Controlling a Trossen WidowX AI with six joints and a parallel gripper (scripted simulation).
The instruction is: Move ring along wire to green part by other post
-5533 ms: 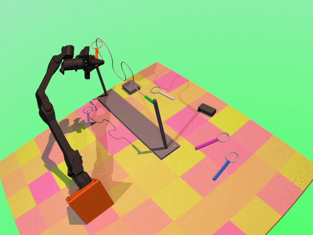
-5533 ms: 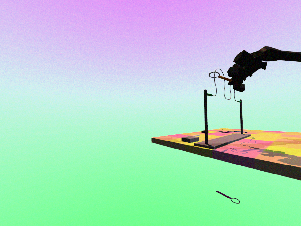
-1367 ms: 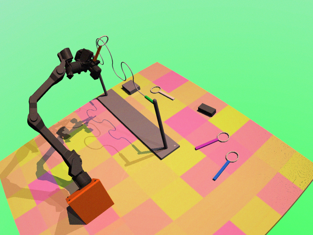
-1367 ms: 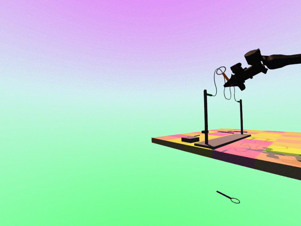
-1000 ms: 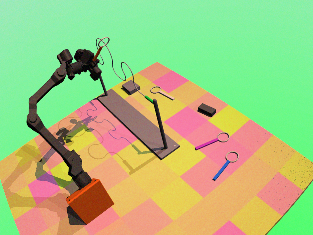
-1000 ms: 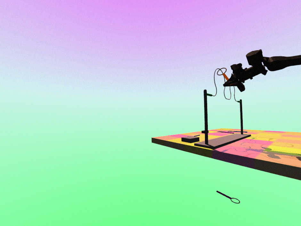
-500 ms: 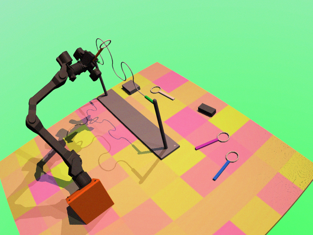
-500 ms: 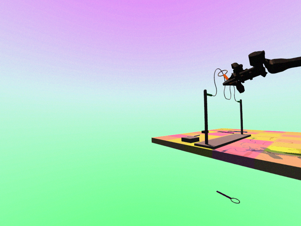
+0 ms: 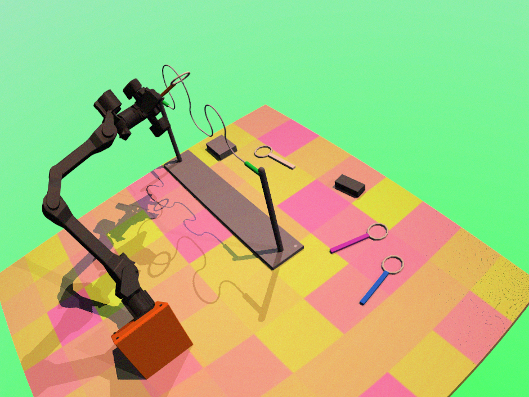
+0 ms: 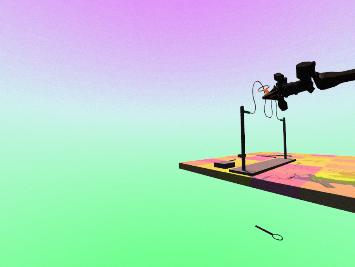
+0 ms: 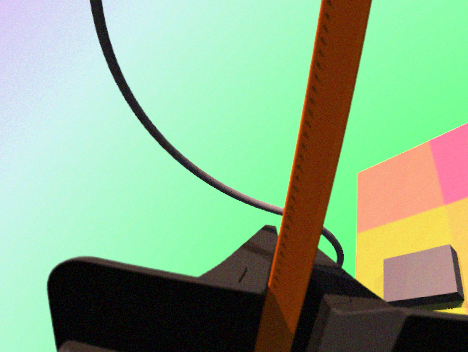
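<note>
My gripper (image 9: 162, 96) (image 10: 265, 96) (image 11: 277, 238) is shut on the orange handle (image 9: 167, 89) (image 10: 266, 91) (image 11: 324, 115). The ring (image 9: 188, 74) (image 10: 269, 86) is tilted at the handle's far end, around the upper part of the thin grey wire (image 9: 224, 127) (image 10: 252, 96) (image 11: 150, 127) as far as I can tell. It is outside the wrist view. Contact with the wire cannot be told. One green part (image 9: 165, 103) (image 10: 247, 112) is at the far post (image 9: 172, 136) (image 10: 242, 137), just below my gripper in the top view. The other green part (image 9: 252, 167) (image 10: 281, 119) is at the other post (image 9: 271, 209) (image 10: 284, 137).
Both posts stand on a long grey base (image 9: 213, 192) (image 10: 266, 166). A grey block (image 9: 220, 145) (image 10: 224, 164) (image 11: 420, 272) lies beside it. A dark block (image 9: 349, 185) and pale (image 9: 282, 161), magenta (image 9: 349, 243) and blue (image 9: 373, 287) handled rings lie on the table. The wire has several bends.
</note>
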